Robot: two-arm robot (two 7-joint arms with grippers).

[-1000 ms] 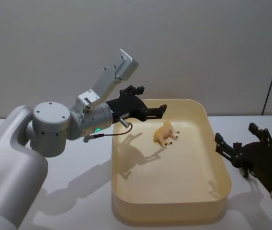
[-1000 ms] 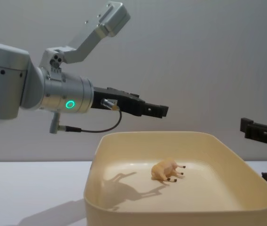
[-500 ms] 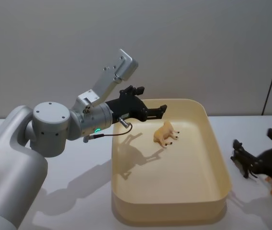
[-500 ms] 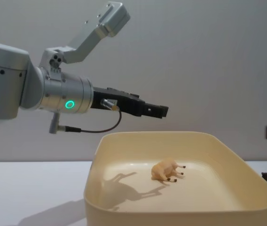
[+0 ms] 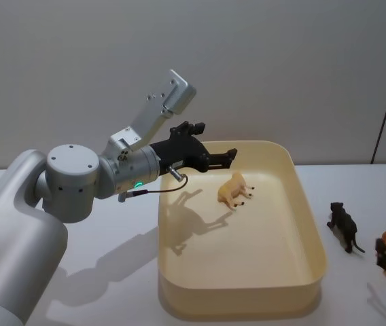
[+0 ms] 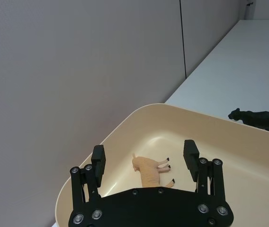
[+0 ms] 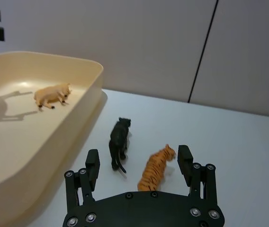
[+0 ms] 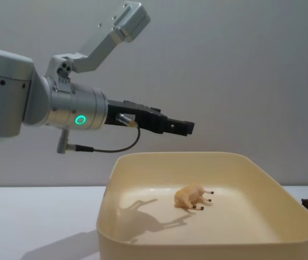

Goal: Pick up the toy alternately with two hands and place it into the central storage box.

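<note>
Right wrist view looks down past the right gripper [image 7: 138,160], its two black fingers [image 7: 93,163] spread wide with nothing gripped, hanging low over the white table [image 7: 248,156] to the right of the box. Just ahead of those fingers is an orange striped tiger [image 7: 156,168], and close beside it, on the side nearer the box, a black panther [image 7: 119,141] stands on its legs; the two animals are near one another but not touching, both outside the tub. Next comes the central storage box [image 7: 73,124], a cream-yellow tub with rounded corners resting on the table. Inside it, toward the far half of the floor, a tan animal toy [image 5: 234,189] lies on its side with dark-tipped legs pointing out, apart from every wall. Farther back, the left gripper [image 6: 144,156] hangs in the air above the box's far left corner, fingers parted and empty, the tan toy lying below them; a green ring light [image 8: 80,119] glows on that arm. Behind everything is a plain grey wall [image 5: 281,68]
</note>
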